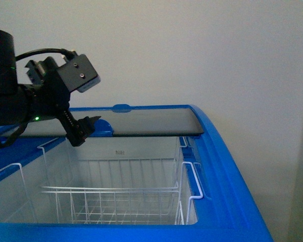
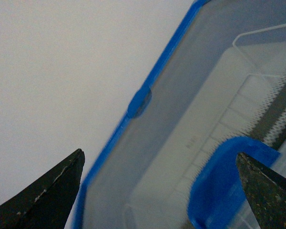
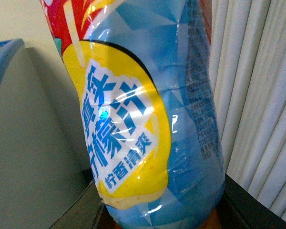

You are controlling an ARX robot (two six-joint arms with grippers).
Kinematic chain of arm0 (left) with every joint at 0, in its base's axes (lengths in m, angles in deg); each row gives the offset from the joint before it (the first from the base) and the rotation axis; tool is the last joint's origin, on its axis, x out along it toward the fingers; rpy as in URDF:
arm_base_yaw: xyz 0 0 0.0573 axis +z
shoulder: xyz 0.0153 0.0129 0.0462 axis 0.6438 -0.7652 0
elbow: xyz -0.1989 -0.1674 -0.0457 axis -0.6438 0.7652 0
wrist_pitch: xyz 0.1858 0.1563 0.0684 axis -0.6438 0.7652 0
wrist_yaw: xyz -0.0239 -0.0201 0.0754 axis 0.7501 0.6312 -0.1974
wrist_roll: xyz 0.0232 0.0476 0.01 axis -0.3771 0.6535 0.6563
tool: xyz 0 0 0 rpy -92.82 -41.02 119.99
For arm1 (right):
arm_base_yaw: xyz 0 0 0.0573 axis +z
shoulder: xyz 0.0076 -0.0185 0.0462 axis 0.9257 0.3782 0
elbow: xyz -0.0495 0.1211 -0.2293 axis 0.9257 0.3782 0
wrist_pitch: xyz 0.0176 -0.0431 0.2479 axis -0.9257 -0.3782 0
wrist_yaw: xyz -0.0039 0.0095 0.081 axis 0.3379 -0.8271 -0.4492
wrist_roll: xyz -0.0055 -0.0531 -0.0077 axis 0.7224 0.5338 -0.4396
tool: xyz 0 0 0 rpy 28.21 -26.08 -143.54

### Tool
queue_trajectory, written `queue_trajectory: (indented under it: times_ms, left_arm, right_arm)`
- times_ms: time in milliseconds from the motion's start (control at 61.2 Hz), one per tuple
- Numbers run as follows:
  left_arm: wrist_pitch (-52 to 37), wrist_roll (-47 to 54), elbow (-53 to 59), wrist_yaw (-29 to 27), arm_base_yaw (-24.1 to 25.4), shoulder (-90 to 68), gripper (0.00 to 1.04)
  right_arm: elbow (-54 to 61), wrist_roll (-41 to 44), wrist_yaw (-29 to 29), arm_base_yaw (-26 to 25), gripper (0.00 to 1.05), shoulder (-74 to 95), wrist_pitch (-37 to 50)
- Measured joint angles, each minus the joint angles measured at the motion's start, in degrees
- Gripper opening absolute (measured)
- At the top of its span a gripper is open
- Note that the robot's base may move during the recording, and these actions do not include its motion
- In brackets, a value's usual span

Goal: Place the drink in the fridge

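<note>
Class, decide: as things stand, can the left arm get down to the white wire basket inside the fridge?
Probably yes. The glass lid is slid back, leaving the wire basket uncovered, and the open left gripper hangs just above that opening.

— What does the drink (image 3: 143, 119) look like?
— A plastic bottle in a pale blue label, with a yellow patch of blue characters and red above. It stands upright, filling the right wrist view.
— And the fridge (image 1: 227, 171)?
— A white chest with a blue rim. Its glass lid (image 1: 141, 123) sits over the far part; the near part is open above a white wire basket (image 1: 116, 196) inside.
</note>
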Motion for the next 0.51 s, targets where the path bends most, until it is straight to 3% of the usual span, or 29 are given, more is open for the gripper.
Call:
queue_trajectory:
  times_ms: [147,327,424,506]
  left_arm:
    - [1.81,-17.33,12.90,-4.61,0.35,11.72,0.97]
    - [7.13,-35.91,30.75,-3.72,1.14,32.61,0.97]
    - [16.83,-47.80,45.81,-3.63,1.73,53.46,0.97]
    - [22.05,-51.12,53.59,-15.30,0.20,66.79,0.86]
  right_arm:
    - [0.00,0.00,0.00,0.00,0.42,0.00,0.00]
    - [0.00,0.00,0.00,-0.02,0.42,0.00,0.00]
    - [0.00,0.00,0.00,0.00,0.42,0.00,0.00]
    - [0.00,0.00,0.02,0.00,0.42,0.00,0.00]
